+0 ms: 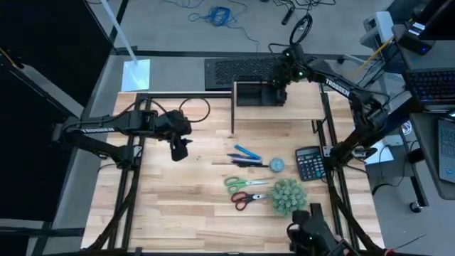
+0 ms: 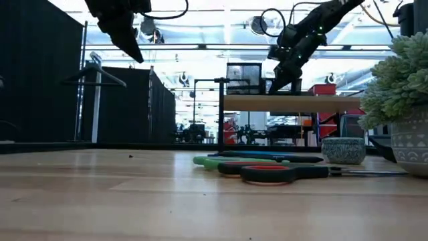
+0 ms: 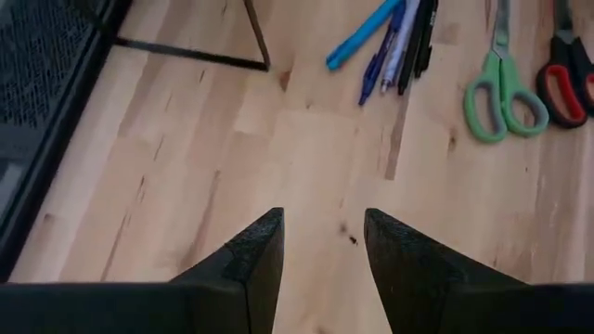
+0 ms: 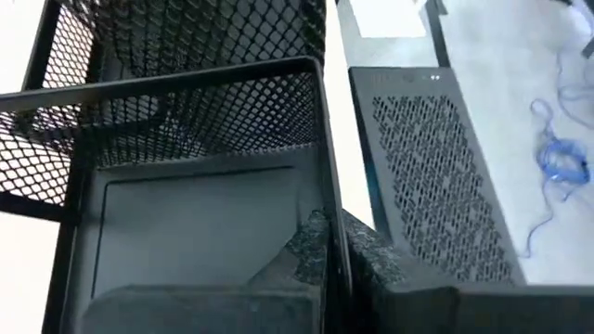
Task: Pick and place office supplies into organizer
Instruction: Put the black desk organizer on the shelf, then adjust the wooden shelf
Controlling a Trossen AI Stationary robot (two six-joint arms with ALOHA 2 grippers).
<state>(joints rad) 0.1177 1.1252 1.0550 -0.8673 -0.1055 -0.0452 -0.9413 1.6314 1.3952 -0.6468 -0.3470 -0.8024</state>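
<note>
On the riser: right gripper [image 1: 279,91] pinches organizer [image 1: 250,93] wall | mid-table: pens [image 1: 245,156], scissors [image 1: 245,190], disc [image 1: 276,165] all unplaced | left gripper [image 1: 178,151] spread, hovering beside them | progress: nothing stowed yet

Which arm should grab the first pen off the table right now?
Left. The left gripper hangs open over bare table, pens just ahead. The right gripper is busy on the organizer's wall atop the riser.

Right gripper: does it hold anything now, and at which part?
Yes. The right gripper is shut on the organizer, pinching its thin mesh side wall at the top rim. The left gripper is open and holds nothing.
</note>
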